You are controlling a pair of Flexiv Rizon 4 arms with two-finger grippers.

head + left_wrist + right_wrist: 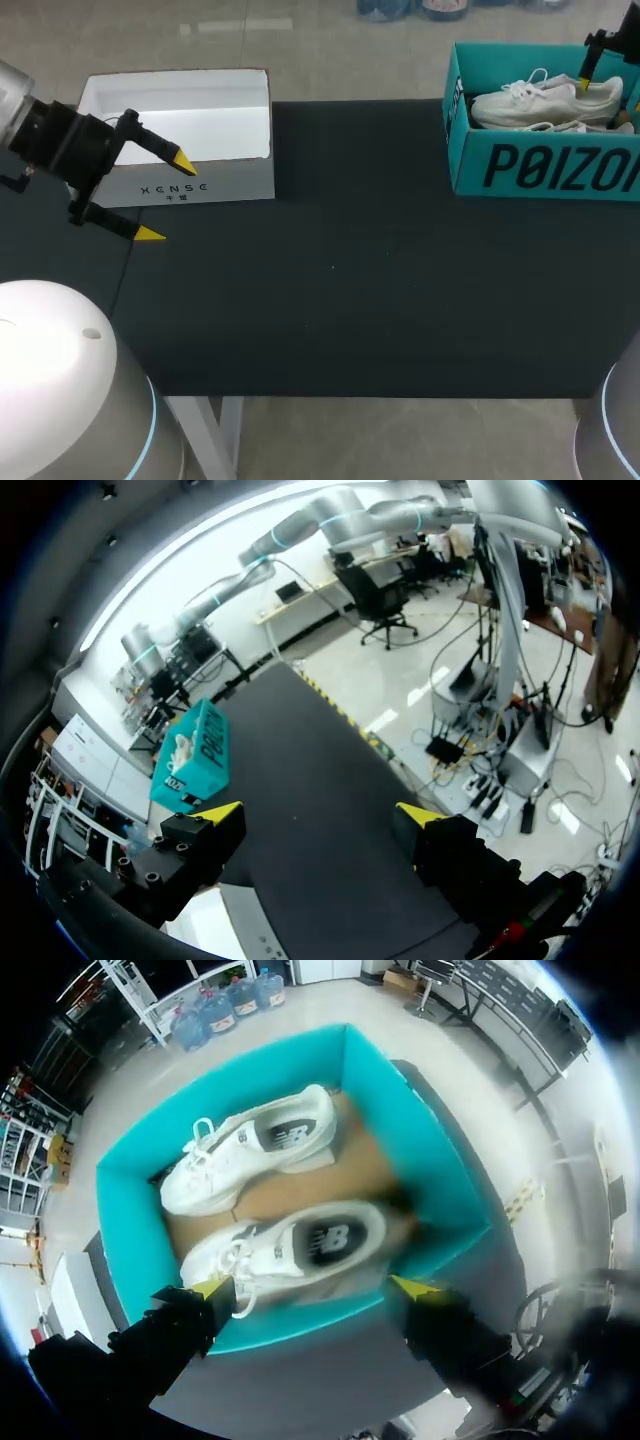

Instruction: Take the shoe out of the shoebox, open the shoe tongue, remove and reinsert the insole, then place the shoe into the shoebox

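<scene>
Head view: shoebox (520, 165) cropped (rightward).

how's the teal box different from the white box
The teal box holds two white shoes; no shoe shows in the white box. The teal box has large dark letters on its front, the white box only small print. The teal box stands at the table's far right, the white box at its far left. Both are open on top.
</scene>
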